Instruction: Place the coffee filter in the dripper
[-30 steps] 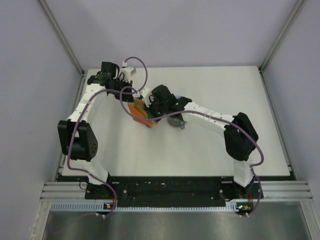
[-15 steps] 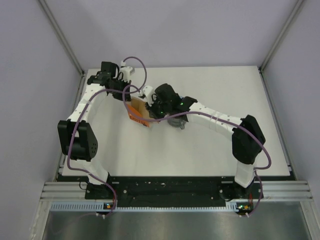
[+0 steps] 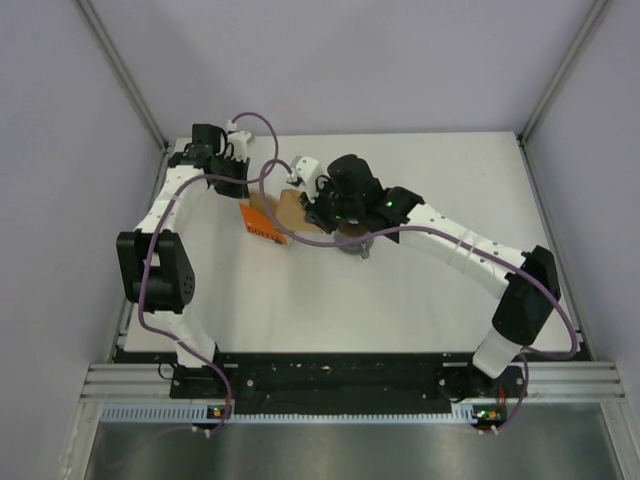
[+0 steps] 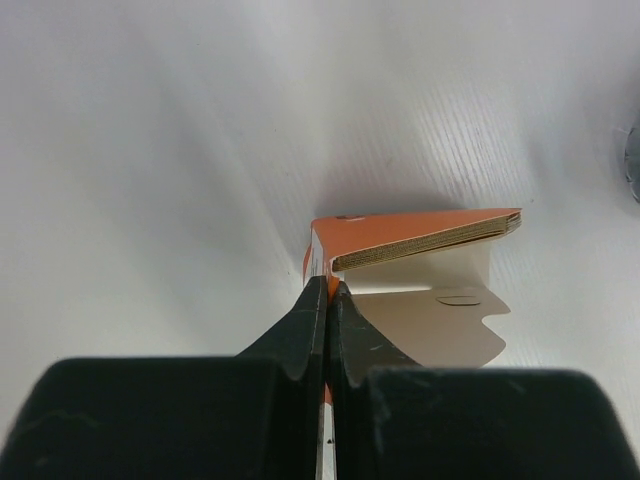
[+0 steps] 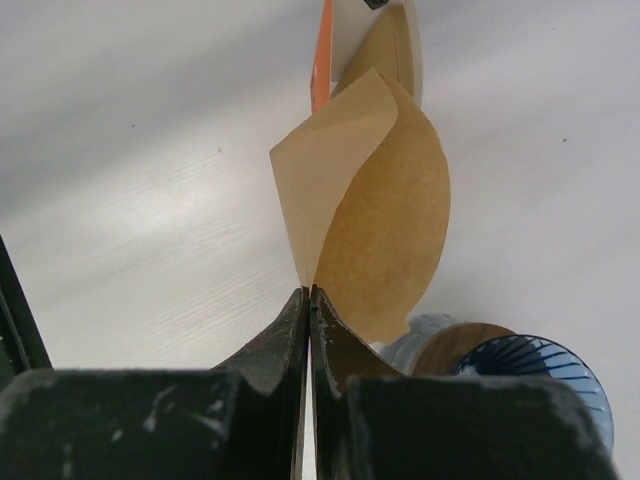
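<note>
Across the upper middle of the overhead view, the white bench holds all the action. The right arm now holds its claw higher than it did a second ago, with its elbow swung out to the lower right. The left arm has drawn back toward the upper-left corner.

The orange pack has travelled up and left with the left arm. The tan coffee filter now shows as its own sheet to the right of the pack, where earlier almost none of it could be seen. I judge the two arms have pulled it out of the pack, though the overhead view still shows the two overlapping, so I cannot tell that it is fully clear. If it is free, the carry to the dripper is what remains.

In the right wrist view the filter hangs half unfolded above the bench. The blue ribbed dripper sits at the lower right of that frame, just beside a brown round piece, and the filter is not yet in it.

The right claw is pinched fully together on the filter's lower edge. The left claw is likewise clamped tight on a corner of the pack.
</note>
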